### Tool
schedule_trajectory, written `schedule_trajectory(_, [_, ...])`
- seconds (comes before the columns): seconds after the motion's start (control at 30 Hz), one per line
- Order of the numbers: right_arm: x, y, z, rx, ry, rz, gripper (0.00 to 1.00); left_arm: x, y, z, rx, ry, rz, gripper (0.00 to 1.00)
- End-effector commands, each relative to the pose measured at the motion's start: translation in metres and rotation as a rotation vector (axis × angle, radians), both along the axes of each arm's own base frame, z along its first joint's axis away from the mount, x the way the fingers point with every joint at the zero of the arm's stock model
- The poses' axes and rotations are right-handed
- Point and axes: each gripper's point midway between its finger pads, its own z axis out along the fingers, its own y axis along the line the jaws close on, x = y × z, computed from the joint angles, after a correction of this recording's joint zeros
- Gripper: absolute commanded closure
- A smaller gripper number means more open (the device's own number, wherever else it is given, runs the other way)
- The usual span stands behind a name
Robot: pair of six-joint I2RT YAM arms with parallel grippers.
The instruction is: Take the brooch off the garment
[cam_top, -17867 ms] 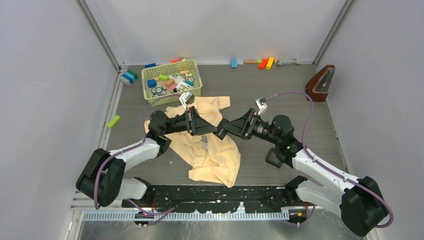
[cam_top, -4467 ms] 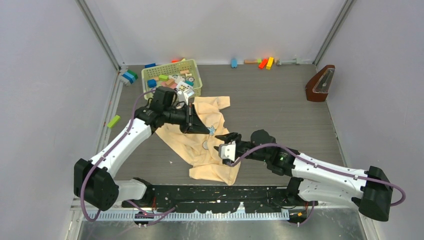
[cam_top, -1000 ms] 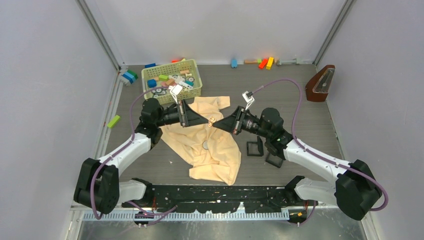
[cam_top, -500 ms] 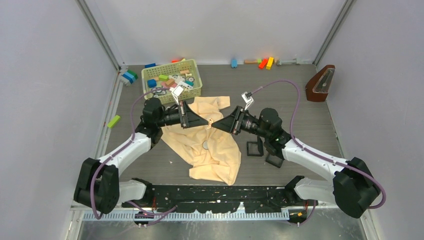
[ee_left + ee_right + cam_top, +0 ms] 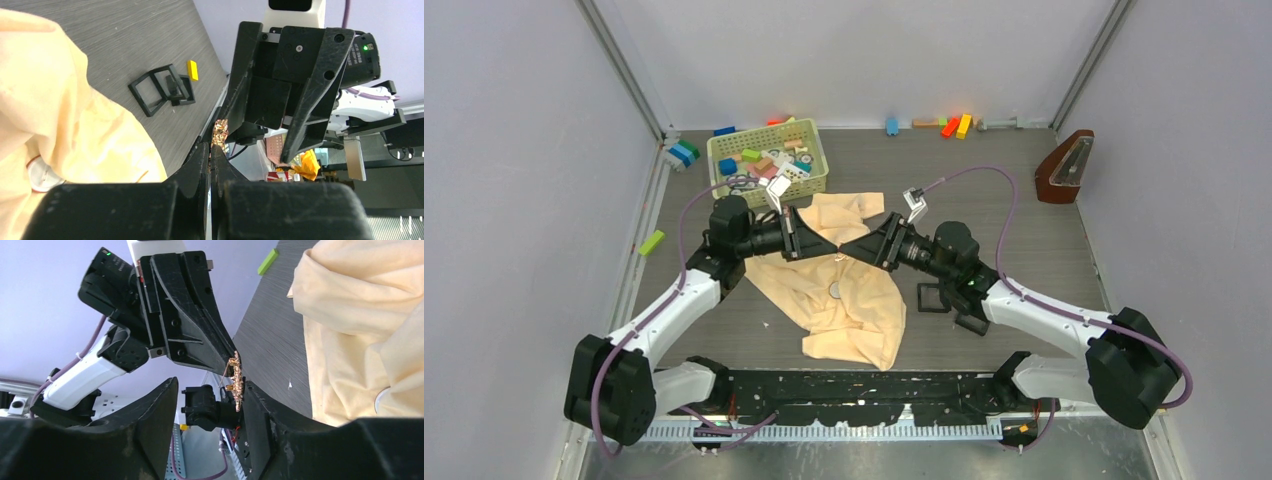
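1. The left arm (image 5: 679,300) reaches toward the middle of the table (image 5: 984,190), well above it, forearm near level. Its left gripper (image 5: 210,150) is pinched narrow on the brooch (image 5: 218,134), a small gold-glinting piece at the very fingertips.
2. The right arm (image 5: 1034,315) mirrors it from the other side. The right gripper (image 5: 210,385) faces the left one tip to tip, fingers spread wide, one beside the brooch; contact cannot be told.
3. The brooch hangs in the air above the crumpled yellow garment (image 5: 854,300), apart from the cloth.

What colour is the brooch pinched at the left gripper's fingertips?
The brooch is coppery gold and glittery; the right wrist view shows it best.
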Motion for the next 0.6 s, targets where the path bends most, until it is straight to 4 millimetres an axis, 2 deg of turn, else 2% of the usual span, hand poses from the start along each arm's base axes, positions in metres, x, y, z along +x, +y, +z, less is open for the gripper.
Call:
schedule_trajectory(0.0, [0.008,0.006,0.024,0.003,-0.087,-0.047,0.51,0.002,0.001,0.016,0.018,-0.069,0.021,1.00])
schedule_trajectory(0.13, [0.009,0.006,0.021,-0.011,-0.093,-0.054,0.60,0.000,0.001,0.018,0.013,-0.063,0.014,1.00])
schedule_trajectory(0.57, [0.014,0.005,0.009,-0.045,-0.074,-0.093,0.63,-0.009,-0.003,0.019,0.012,-0.075,-0.017,1.00])
